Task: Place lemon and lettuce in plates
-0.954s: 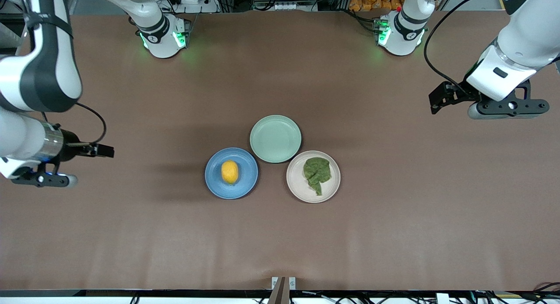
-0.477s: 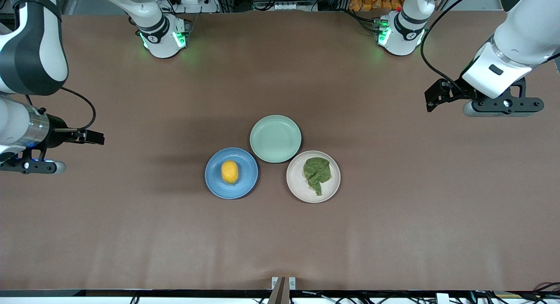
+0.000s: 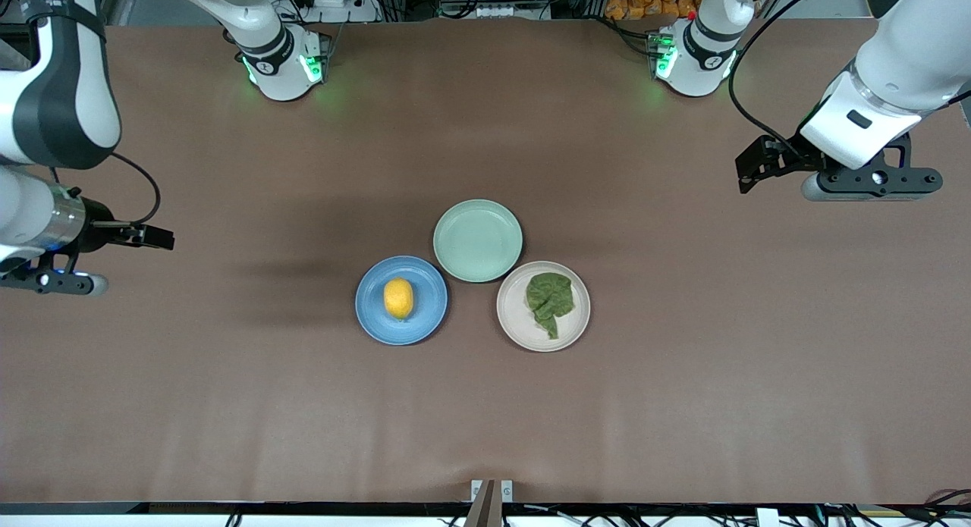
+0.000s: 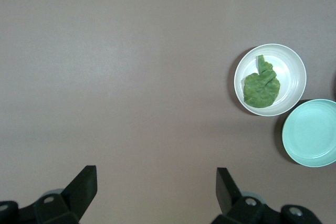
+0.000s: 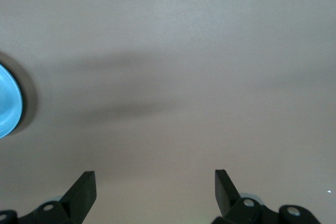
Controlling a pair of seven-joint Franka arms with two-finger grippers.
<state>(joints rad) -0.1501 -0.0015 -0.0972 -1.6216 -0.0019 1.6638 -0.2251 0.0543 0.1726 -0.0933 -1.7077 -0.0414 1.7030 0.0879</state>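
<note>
Table [image 3: 683, 375]: brown surface, unchanged across the last second.

Landmark: mint-green plate [image 3: 478, 240], bare, same spot as before.

Blue plate [image 3: 401, 300]: touching or just short of the mint-green plate's rim, nearer the front camera and toward my right arm's end. Only a sliver of its edge [image 5: 8, 103] reaches my right wrist view.

Beige plate [image 3: 543, 306]: also nearer the camera than the mint-green plate, toward my left arm's end; whether the rims touch I cannot tell. Neither plate has moved.

Lettuce [image 3: 551, 299]: lying in the beige plate, crumpled, pointed tip toward the camera. Confirmed from my left wrist [image 4: 261, 83].

Lemon [image 3: 398, 298]: resting in the middle of the blue plate.

My left gripper [image 4: 156, 184]: fingers spread wide, nothing between them, over bare table well away from the mint-green plate at my left arm's end. Barely shifted since half a second ago.

My right gripper [image 5: 155, 184]: likewise spread and empty, over bare table at my right arm's end; it has drawn further from the mint-green plate since a second ago.
</note>
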